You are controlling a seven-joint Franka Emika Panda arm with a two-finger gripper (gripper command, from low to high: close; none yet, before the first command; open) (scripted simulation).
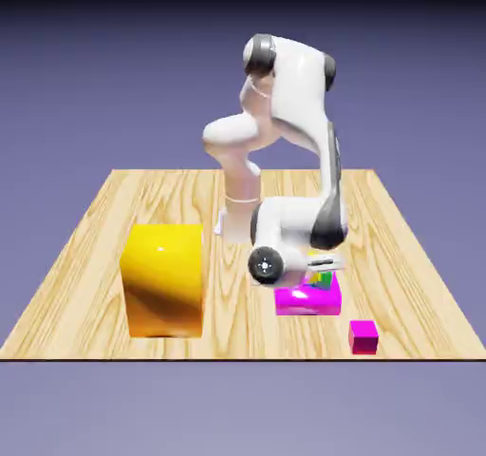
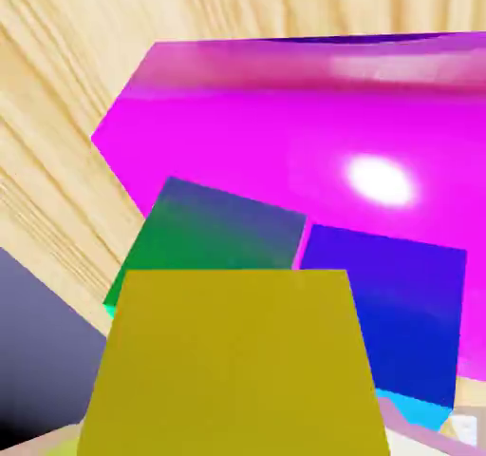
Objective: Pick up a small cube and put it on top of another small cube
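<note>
Even rendered light, white glare on magenta slab [image 2: 380,179], sharp throughout.

Small cube [image 2: 233,364] before slab [image 2: 313,150] — green cube [image 2: 214,231] beside another small cube [image 2: 384,302].

gripper: exterior view, hidden behind the arm's wrist housing; hand view, fingertips covered by the yellow cube [image 2: 233,359], so jaw state unreadable
yellow cube: hand view, bottom cut off by the frame edge; exterior view, only a yellow sliver under the wrist, too small to confirm
blue cube [image 2: 389,316]: right side clear of the frame edge, near edge behind the yellow cube
green cube [image 2: 214,231]: lower part hidden by the yellow cube
magenta slab [image 1: 308,300]: far part hidden by the arm; hand view, right end cut off
surface [image 1: 85,255]: front edge corners cropped, exterior view
</note>
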